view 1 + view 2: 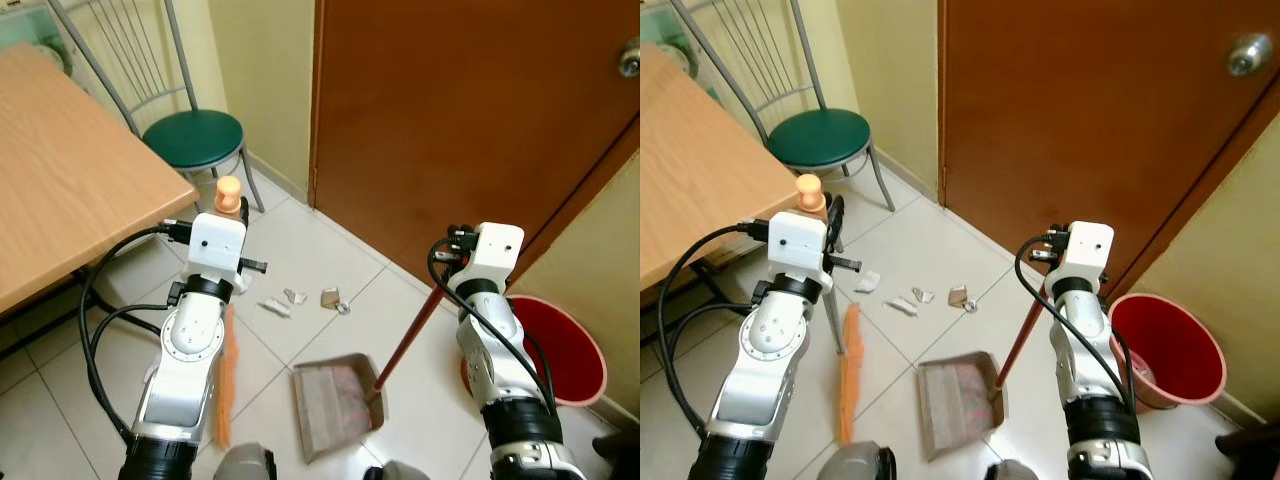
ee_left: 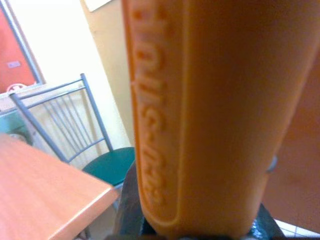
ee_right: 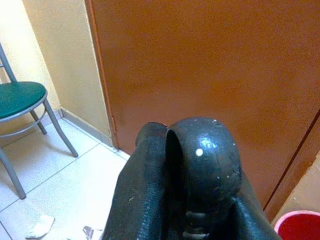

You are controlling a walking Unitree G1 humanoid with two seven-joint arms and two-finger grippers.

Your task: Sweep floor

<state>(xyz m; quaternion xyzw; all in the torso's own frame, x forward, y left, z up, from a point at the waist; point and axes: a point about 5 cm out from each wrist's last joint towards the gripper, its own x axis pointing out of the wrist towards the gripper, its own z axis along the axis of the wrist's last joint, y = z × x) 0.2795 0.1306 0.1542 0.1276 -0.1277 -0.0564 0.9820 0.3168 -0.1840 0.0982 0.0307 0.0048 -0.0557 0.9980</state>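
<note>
Left wrist view: the orange broom handle (image 2: 210, 115) is crowding the lens, raised lettering running along it, black fingers (image 2: 131, 200) clamping its base; the chair and table corner are sitting behind.
Right wrist view: the black rounded handle end (image 3: 202, 160) is sitting between the fingers (image 3: 142, 195), which are closing around it; a red bucket rim is peeking in at one corner.
Dustpan (image 1: 958, 398): lying flat on the tile at 6 o'clock, mouth facing 10 o'clock; inside, only a faint dusty film is showing.
Dustpan handle (image 1: 1021, 330): red pole, rising from the pan's rear edge toward 1 o'clock, up into the right gripper (image 1: 1052, 262).
Broom (image 1: 848, 370): orange head resting on the floor at 7 o'clock, long axis running roughly 6 to 12; knob top (image 1: 810, 188) standing above the left gripper (image 1: 830, 222), which is grasping the shaft.
Paper scraps (image 1: 902, 305): scattered on the tile at centre, between broom and pan, apart from both.
Red bucket (image 1: 1168, 348): at 4 o'clock by the wall; contents cannot be told.
Table (image 1: 70, 170): wooden, at 9 o'clock.
Green chair (image 1: 193, 135): at 11 o'clock.
Brown door (image 1: 470, 110): closing off 12 to 2 o'clock.
</note>
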